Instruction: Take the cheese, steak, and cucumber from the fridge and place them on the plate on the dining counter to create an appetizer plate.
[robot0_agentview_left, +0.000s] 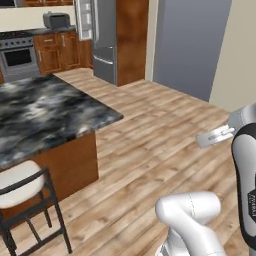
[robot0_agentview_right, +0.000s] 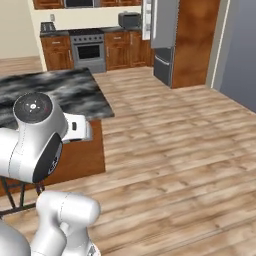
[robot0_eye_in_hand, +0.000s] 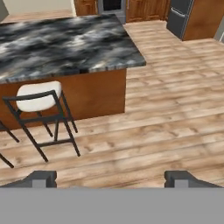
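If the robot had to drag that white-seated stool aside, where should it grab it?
Probably the thin dark top bar of the stool, coming down from above. It is slim, runs roughly level and is the stool's highest part, so the open pincer could likely straddle it.

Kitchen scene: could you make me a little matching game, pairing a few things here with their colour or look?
Things:
1. dining counter
2. stool
3. fridge
4. tool

Descriptions:
A. grey, tall, at the far wall
B. open, holding nothing
C. black-and-white marbled top
D. white seat, dark frame

Pairs: 1-C, 2-D, 3-A, 4-B
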